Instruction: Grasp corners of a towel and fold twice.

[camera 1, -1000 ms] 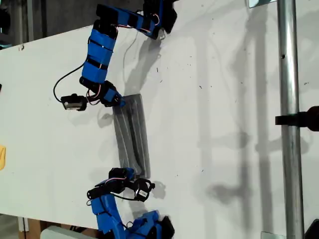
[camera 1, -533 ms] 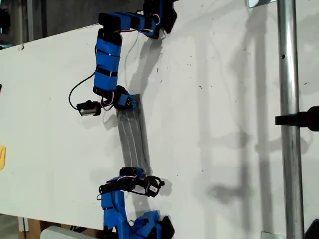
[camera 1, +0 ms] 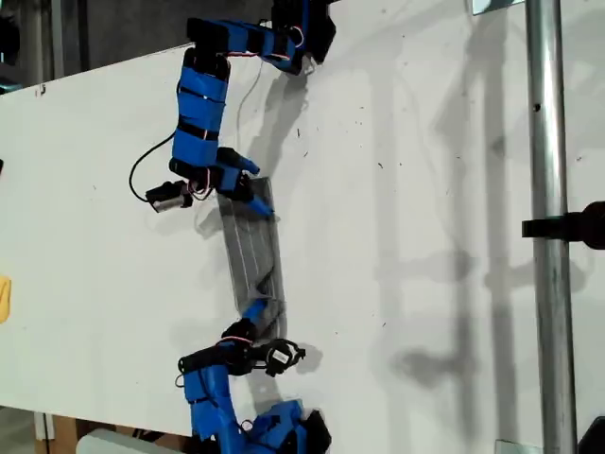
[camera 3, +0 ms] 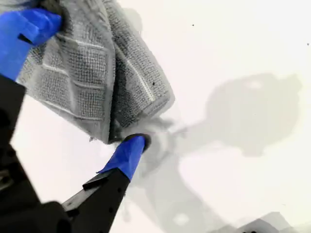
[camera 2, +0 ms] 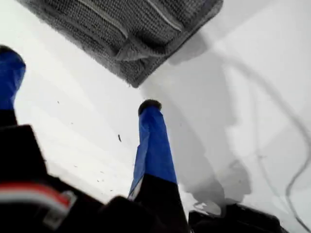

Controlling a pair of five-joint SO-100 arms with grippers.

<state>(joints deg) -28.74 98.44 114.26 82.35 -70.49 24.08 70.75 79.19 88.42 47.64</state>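
My first tool (camera 1: 248, 187) reaches down from the upper arm, jaws wide, at the top end of the grey striped cloth towel (camera 1: 253, 255). The towel lies as a narrow strip, left of centre on the white tabletop (camera 1: 406, 189), its long axis running top to bottom in the exterior view. My second tool (camera 1: 256, 315) straddles the bunched lower end (gripping or not, I cannot tell).

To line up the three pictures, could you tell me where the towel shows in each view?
Exterior view: the towel lies folded narrow on the white table, between both arms.
First wrist view: a towel corner ahead of my first gripper, untouched.
Second wrist view: bunched between the fingers of my second gripper.
Shared landmark: its pale stripes.
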